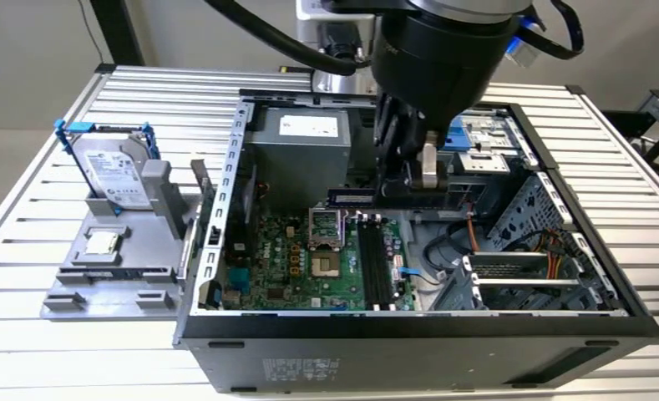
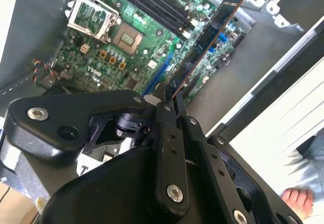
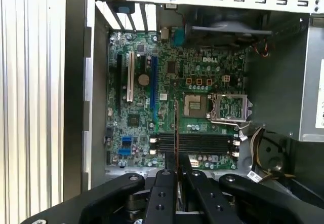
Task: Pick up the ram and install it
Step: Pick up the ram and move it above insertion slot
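Black linked fingers [image 2: 169,133] closed narrow on the middle of the ram [image 2: 207,36], pinching its flat faces, with the rest of the stick jutting free on both sides. Judged light, thin and stiff. Likely brittle under twist or side load, and slick on the bare faces. Hold near the middle appears sound, provided the chips and the contact edge stay clear of the pads.

Hangs above the long black memory slots [image 3: 195,143], apparently crosswise to them and apart, not seated. Beneath lies a green motherboard [image 3: 202,82], crowded with a socket [image 3: 229,107] and small parts. All enclosed by an open steel computer case [image 1: 418,322], with cables [image 1: 468,238] near, so little room judged for swinging the stick.

Outside the case, a slatted metal table [image 1: 39,251], carrying a hard drive [image 1: 118,171] in a blue frame, propped on a grey stand [image 1: 106,259], well apart.
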Tool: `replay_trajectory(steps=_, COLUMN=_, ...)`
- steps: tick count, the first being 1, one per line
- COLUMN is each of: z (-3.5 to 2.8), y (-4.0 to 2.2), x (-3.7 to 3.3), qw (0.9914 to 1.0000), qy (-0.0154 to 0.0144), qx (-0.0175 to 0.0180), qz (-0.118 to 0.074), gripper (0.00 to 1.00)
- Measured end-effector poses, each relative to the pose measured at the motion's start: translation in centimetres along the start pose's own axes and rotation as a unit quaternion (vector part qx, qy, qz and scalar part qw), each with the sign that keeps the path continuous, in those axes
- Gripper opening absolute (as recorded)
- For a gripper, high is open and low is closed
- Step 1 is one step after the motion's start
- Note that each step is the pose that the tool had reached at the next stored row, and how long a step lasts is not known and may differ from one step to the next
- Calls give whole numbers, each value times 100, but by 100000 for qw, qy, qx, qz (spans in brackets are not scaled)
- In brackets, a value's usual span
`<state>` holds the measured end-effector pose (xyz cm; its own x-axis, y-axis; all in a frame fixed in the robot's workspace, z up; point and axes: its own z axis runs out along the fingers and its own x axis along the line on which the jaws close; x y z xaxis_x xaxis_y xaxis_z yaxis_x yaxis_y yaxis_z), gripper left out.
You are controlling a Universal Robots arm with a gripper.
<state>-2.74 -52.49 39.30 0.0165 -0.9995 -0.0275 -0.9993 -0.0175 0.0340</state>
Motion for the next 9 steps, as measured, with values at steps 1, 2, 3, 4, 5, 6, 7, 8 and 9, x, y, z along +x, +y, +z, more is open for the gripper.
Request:
replay_trajectory(steps=1, z=-1, y=-26, x=0, qw=100000, qy=0, qx=-1, qz=55, gripper=0)
replay_trajectory(steps=2, z=-2, y=-52, x=1, qw=100000, qy=2, qx=2, qz=123, gripper=0)
replay_trajectory(steps=3, z=-3, y=-72, x=1, qw=100000, qy=-5, qx=5, qz=208, gripper=0)
replay_trajectory(steps=4, z=-3, y=-91, x=1, qw=99999, qy=-12, qx=9, qz=334, gripper=0)
replay_trajectory(steps=5, z=-4, y=-105, x=2, qw=99999, qy=-17, qx=12, qz=479, gripper=0)
replay_trajectory(steps=6, z=-4, y=-118, x=2, qw=99998, qy=-23, qx=18, qz=682, gripper=0)
replay_trajectory(steps=7, z=-5, y=-127, x=2, qw=99996, qy=-28, qx=25, qz=917, gripper=0)
replay_trajectory(steps=8, z=-4, y=-137, x=2, qw=99993, qy=-42, qx=31, qz=1170, gripper=0)
replay_trajectory(steps=9, z=-5, y=-146, x=2, qw=99990, qy=-51, qx=39, qz=1408, gripper=0)
